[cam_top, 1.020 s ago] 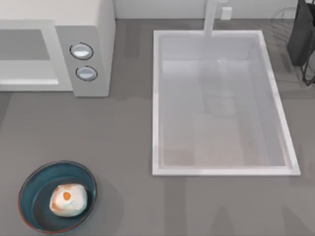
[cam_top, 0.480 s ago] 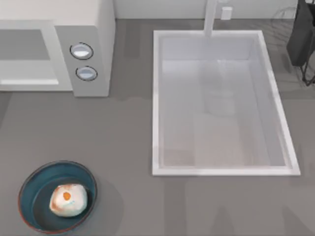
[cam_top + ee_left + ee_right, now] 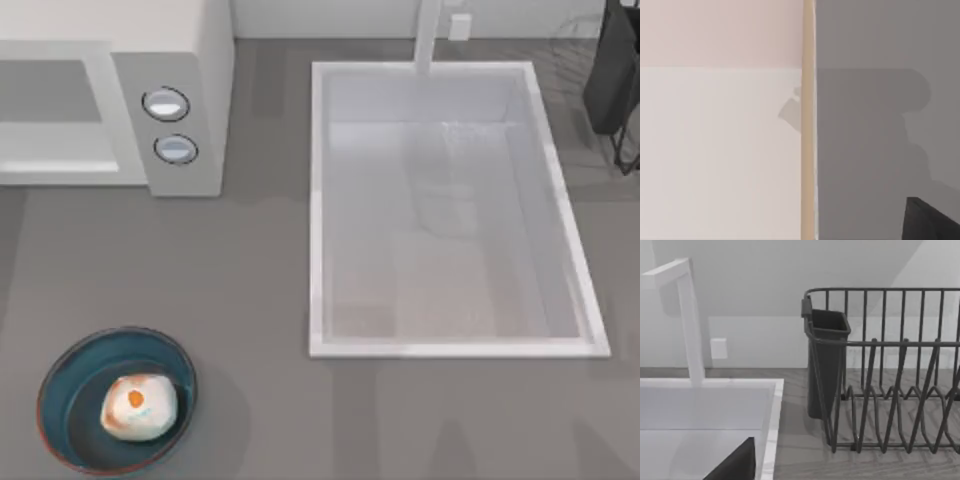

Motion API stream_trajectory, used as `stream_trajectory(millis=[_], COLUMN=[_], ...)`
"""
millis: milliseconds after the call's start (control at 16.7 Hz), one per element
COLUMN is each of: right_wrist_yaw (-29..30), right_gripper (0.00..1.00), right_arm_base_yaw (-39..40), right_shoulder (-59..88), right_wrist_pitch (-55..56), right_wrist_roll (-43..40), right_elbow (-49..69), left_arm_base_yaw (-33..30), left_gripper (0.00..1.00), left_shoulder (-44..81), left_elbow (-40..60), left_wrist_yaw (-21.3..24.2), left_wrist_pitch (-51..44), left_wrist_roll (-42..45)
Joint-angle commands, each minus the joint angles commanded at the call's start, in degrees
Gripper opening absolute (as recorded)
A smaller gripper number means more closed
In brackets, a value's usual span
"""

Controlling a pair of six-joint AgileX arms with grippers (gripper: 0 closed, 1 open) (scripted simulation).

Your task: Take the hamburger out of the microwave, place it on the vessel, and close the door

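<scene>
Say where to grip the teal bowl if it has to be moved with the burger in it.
Likely the bowl rim on the side away from the sink, coming straight down. The rim is thin and raised, so one finger fits inside and one outside; the hamburger sits off-centre, so choose a rim stretch away from it.

Right wrist view: white sink point(image 3: 705, 410) w/ marbled rim, basin open. White square-section faucet point(image 3: 687, 315) rises upright from sink's back edge, spout bent over at top. Small white wall plate point(image 3: 718, 348) just beside faucet, on backsplash. Dark wire dish rack point(image 3: 890, 375) stands on grey table point(image 3: 795, 440) beside sink. Dark utensil cup point(image 3: 826, 365) hangs at rack's corner nearest sink. Dark wedge point(image 3: 735, 465) at frame's lower edge; identity not determinable.
</scene>
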Motion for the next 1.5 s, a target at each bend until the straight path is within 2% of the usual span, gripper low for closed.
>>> stream_trajectory(millis=[300,780,1200,1500], right_wrist_yaw=[0.0,0.0,0.0,0.0], right_gripper=[1.0,1.0,1.0,1.0], right_arm_base_yaw=[0.0,0.0,0.0,0.0], right_shoulder=[0.0,0.0,0.0,0.0], right_wrist_pitch=[0.0,0.0,0.0,0.0], right_wrist_roll=[0.0,0.0,0.0,0.0], right_elbow=[0.0,0.0,0.0,0.0], left_arm_base_yaw=[-5.5,-7.2,-22.0,-23.5], left_gripper=[0.0,0.0,0.0,0.0], left_shoulder=[-10.1,-12.6,-28.0,-29.4], left_elbow=[-13.4,-16.2,-29.7,-31.2], left_wrist_yaw=[-2.7,-3.6,-12.0,-13.0], left_wrist_pitch=[6.1,7.5,12.5,13.1], left_wrist_roll=[-6.2,-8.2,-22.1,-23.7])
